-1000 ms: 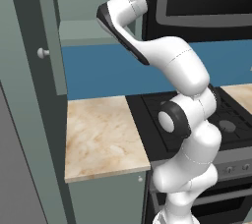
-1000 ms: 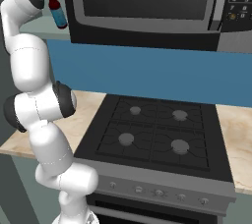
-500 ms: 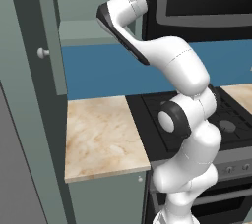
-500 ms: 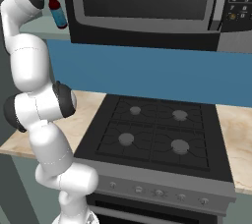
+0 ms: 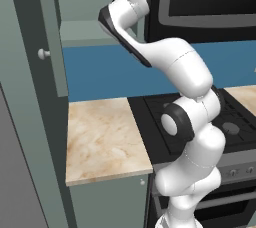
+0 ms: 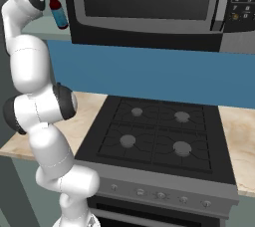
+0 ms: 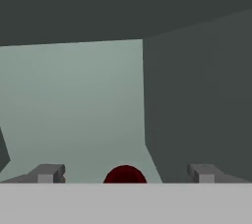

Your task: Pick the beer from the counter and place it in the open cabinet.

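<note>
The grey-green cabinet [image 5: 80, 32] surrounds the raised gripper [image 7: 125, 173], its shelf recess ahead; the microwave [image 6: 149, 7] is just beside it, keypad digits small but partly readable; the beige worktop [image 5: 102, 139] lies well below; fingers [image 7: 47, 173] stand apart, the beer [image 6: 58, 12], blue label unreadable, between them, grip uncertain.

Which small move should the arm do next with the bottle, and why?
Probably pull the gripper straight back out. Its fingers stand well apart on either side of the beer's red cap, and the bottle looks upright at the cabinet's shelf.
</note>
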